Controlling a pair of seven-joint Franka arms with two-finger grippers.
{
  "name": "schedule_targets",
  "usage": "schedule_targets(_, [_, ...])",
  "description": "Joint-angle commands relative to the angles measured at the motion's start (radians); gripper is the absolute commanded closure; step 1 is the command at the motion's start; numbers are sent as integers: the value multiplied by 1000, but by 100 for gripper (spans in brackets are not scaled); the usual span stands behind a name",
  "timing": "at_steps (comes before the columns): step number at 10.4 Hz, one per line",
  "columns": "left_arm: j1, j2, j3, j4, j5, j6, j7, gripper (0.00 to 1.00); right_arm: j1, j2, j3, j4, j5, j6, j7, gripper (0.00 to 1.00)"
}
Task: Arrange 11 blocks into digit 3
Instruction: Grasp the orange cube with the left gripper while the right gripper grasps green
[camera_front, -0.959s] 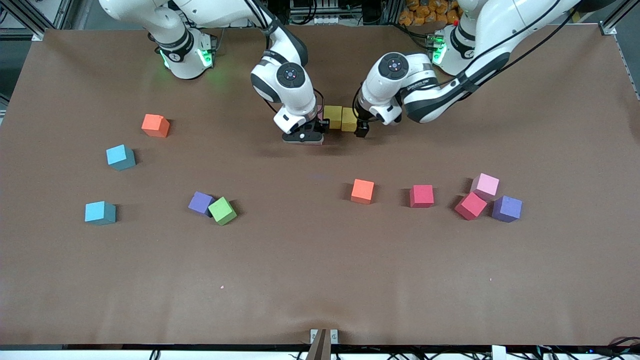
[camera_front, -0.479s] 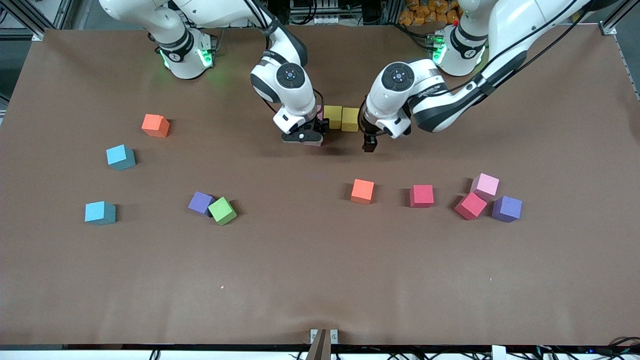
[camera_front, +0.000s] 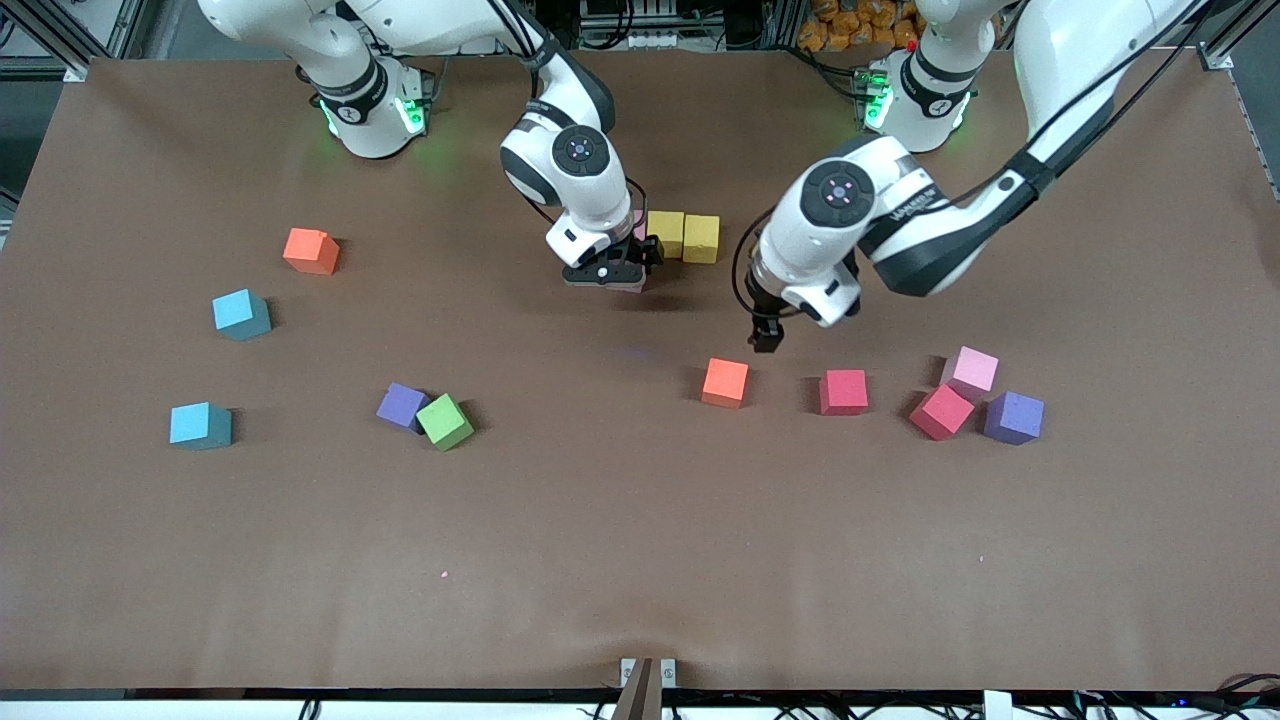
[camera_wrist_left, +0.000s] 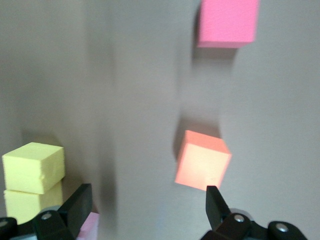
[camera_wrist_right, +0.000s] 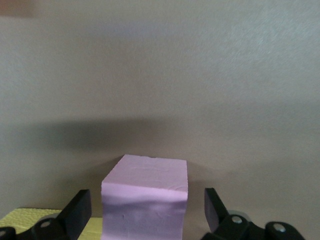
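Got the right gripper (camera_front: 607, 277) down low at top centre of the frame, jaws wide open either side of a pink block (camera_wrist_right: 145, 210) sitting on the desk (camera_front: 640, 560), not squeezing it, with two yellow blocks (camera_front: 666, 232) lined up right beside that. Got the left gripper (camera_front: 765, 337) near mid-frame too, jaws open and empty, held high, still short of the orange block (camera_front: 725, 382).
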Motion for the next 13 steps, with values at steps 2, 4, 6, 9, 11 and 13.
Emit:
schedule_targets(2, [-211,20,202,156,-21,-29,109,0,-175,-103,62,22,-32,-128,-122,0])
schedule_targets(4, [-299,53,298,231,-31,-37,274,0,-333,-90,94,65,-48,-122,-344,0])
schedule_targets(6, [-311,85,315,256,-39,-37,408,0,-468,-53,97,109,-77,-125,-673,0])
schedule_targets(9, [-333,140,316,257,-54,-37,422,0,-570,52,97,209,-83,-129,-1034,0])
schedule_targets(11, [-369,162,342,263,-94,-34,327,0,-611,112,97,240,-83,-128,-1263,0])
schedule_targets(13, [-458,158,443,265,-99,-34,292,0,-654,125,94,246,-94,-129,-1402,0])
